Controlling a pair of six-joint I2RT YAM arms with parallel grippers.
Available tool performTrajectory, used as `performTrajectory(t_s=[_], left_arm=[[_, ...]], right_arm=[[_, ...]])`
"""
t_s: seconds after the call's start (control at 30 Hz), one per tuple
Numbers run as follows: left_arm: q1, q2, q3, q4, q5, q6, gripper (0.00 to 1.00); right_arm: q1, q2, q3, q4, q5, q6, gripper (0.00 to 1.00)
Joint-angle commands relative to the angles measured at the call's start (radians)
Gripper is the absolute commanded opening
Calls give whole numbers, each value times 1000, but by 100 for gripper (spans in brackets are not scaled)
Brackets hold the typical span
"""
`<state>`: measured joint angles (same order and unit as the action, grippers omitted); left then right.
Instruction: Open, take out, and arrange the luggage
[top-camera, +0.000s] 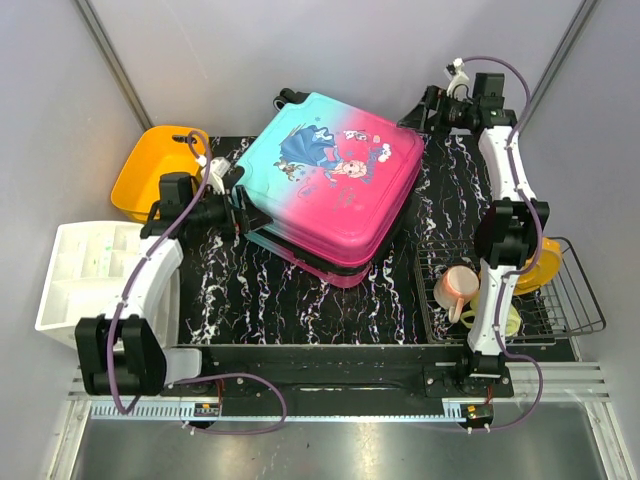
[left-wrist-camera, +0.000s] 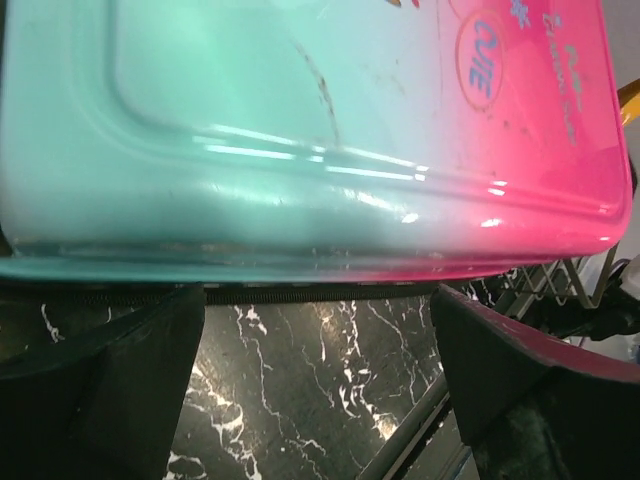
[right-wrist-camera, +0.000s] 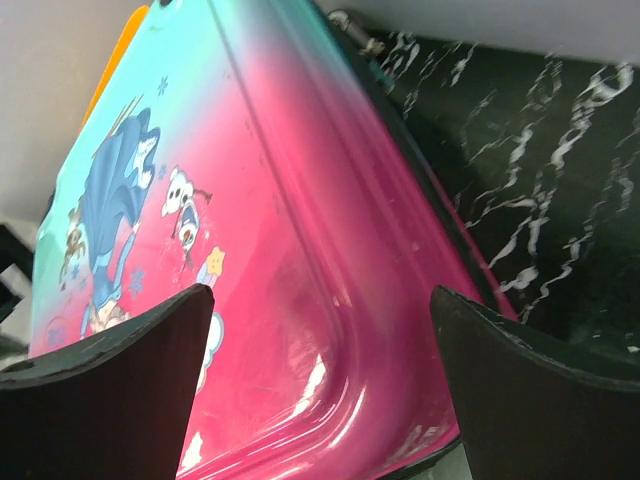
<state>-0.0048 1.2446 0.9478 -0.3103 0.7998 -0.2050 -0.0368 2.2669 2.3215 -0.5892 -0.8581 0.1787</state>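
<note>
The black marbled table (top-camera: 250, 300) carries the luggage (top-camera: 335, 185), a child's hard-shell suitcase lying flat with its printed teal-to-pink face up. It sits between the two grippers, and its black wheels (top-camera: 290, 98) are at the corner toward the back wall.

The left gripper (top-camera: 238, 212) stands fully open and holds nothing. The teal side rim of the case is just ahead of its fingers (left-wrist-camera: 100, 390), with bare table beneath. The right gripper (top-camera: 428, 108) is also spread wide and empty, and the pink corner is just in front of its fingers (right-wrist-camera: 540, 400).

The shell looks stiff, glossy and probably slippery, and the body is too broad for either gripper to span. The best hold is likely the thin rim lip along the seam, where the upper half overhangs the magenta edge (top-camera: 345, 275), lifted on the side opposite the hinge. Which side the hinge is on I cannot tell.
</note>
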Motion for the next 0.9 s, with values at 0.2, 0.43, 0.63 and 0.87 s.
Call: performTrajectory(t_s=[0.2,0.43,0.63,0.87], left_arm=[[3,220,184,200,67,-122,98],[3,447,413,182,39,-85,94],[3,648,655,201,1,-105,93],[42,682,842,59,-22,-44,94]], right_arm=[[92,-206,-416,81,-183,62,94],[91,-498,-814,51,-205,30,90],[167,-753,-1092,42,-210,28,89],[195,-879,-1078,-21,-116,-23,95]])
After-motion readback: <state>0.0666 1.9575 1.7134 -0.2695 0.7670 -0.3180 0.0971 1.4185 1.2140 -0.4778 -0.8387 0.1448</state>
